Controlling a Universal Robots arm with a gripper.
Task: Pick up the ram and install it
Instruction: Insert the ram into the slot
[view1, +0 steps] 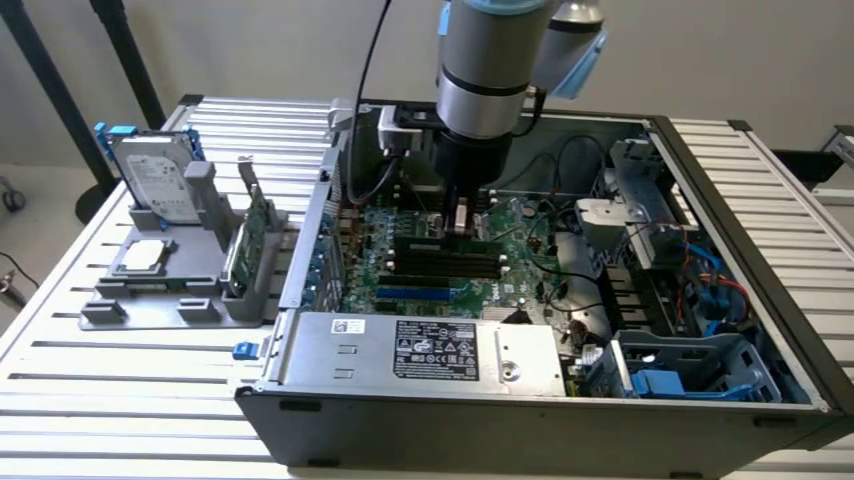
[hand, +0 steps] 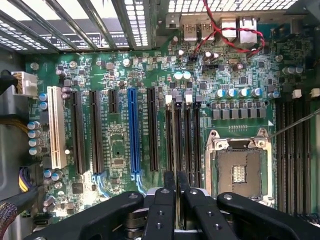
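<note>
Evidently, the gripper (view1: 462, 222) stood inside the open computer case (view1: 747, 270), over the motherboard (hand: 120, 100).

Its two fingers (hand: 163, 210) were pressed in on one ram (hand: 176, 150), a thin stick seen edge-on in the wrist view and held upright over the black memory slots (hand: 192, 145) just beside the empty processor socket (hand: 239, 170). On the motherboard, one blue slot (hand: 133, 130) and one white slot (hand: 56, 130) lay farther from that socket. Outside the case, a grey stand (view1: 174, 290) held one hard drive (view1: 154, 180), one expansion card (view1: 251, 245) and one processor chip (view1: 143, 258).
</note>
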